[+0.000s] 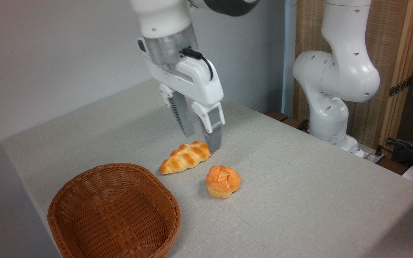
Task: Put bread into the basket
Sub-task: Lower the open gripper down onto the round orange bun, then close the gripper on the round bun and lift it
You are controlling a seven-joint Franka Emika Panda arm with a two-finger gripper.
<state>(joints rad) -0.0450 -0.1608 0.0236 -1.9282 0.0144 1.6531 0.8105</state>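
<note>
Claw (202, 138): fingers parted, nothing held, poised above table (299, 186).
Bun (223, 181) not yet picked up; basket (113, 211) unfilled.

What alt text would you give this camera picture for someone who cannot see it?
A white robot arm's open gripper hangs above a grey table, near a long braided loaf. A small round bun sits in front of the loaf, and an empty wicker basket stands at lower left.
</note>
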